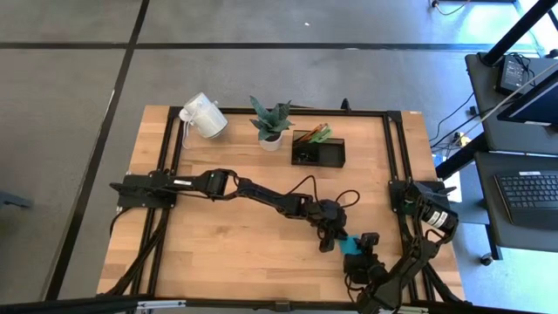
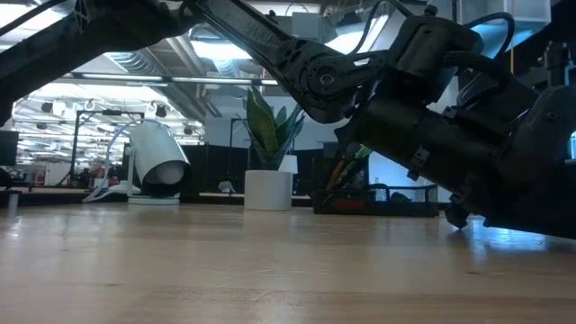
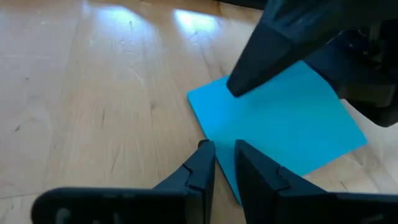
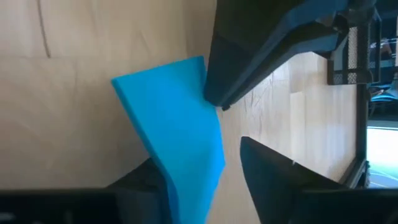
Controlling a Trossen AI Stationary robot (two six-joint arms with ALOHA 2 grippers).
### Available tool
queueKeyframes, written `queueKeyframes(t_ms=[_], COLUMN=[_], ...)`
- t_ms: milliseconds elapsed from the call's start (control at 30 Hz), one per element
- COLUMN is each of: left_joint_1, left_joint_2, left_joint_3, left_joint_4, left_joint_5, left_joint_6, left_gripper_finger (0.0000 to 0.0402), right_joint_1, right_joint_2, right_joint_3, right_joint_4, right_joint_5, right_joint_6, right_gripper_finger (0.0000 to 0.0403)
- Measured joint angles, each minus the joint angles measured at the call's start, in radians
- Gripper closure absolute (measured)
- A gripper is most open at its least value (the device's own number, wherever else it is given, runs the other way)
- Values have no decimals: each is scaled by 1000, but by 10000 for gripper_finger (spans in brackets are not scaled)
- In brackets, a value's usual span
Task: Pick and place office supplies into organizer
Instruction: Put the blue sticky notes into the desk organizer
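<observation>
The left arm is reaching across the light wooden table [image 1: 227, 253] from its left side toward the near right area, where its left gripper [image 3: 224, 163] is coming down on the edge of a bright blue square sticky-note pad [image 3: 283, 127]. In the left wrist view its two dark fingers [image 3: 200, 167] are standing close together with only a thin gap, and the pad's near edge is sitting right at their tips; whether they are actually pinching the pad cannot be told.

The right arm is bending in from the near right corner, and its right gripper [image 4: 205, 168] is meeting the same blue pad [image 4: 177, 134] from the other side. In the right wrist view the pad is tilting, with one corner lying against one finger, while the other finger [image 4: 273, 180] is standing apart from it, so the jaws are partly open around the pad's edge. In the high view the pad [image 1: 350, 245] is showing as a small blue patch between the two grippers.

The low black rectangular desk organizer [image 1: 319, 151] is sitting well apart at the far side of the table, right of centre, with orange and green items [image 1: 316, 133] poking up from its far left compartment. Just left of it are standing a small white pot with a spiky green plant [image 1: 271, 124] and, farther left, a white desk lamp.
</observation>
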Motion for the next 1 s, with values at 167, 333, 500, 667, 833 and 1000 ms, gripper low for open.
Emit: queueKeyframes(t_ms=[167, 333, 500, 667, 833, 1000], left_joint_1=[8, 15, 16, 16, 20, 44], left_joint_2=[0, -1, -1, -1, -7, -53], left_joint_3=[0, 0, -1, -1, -3, -7], left_joint_4=[0, 2, 3, 4, -5, -106], left_joint_5=[5, 9, 7, 3, 0, 71], left_joint_6=[0, -14, -17, -18, 21, 67], left_gripper_finger=[348, 348, 348, 347, 347, 347], right_joint_1=[0, 1, 1, 2, 2, 2], right_joint_2=[-2, -3, -3, -4, -5, -5], right_joint_3=[20, 52, 64, 64, 64, 67], right_joint_4=[8, 10, 11, 11, 11, -30], right_joint_5=[0, 0, 3, 3, 5, -5], right_joint_6=[-4, -24, -30, -28, -21, 60], right_gripper_finger=[274, 294, 311, 339, 386, 392])
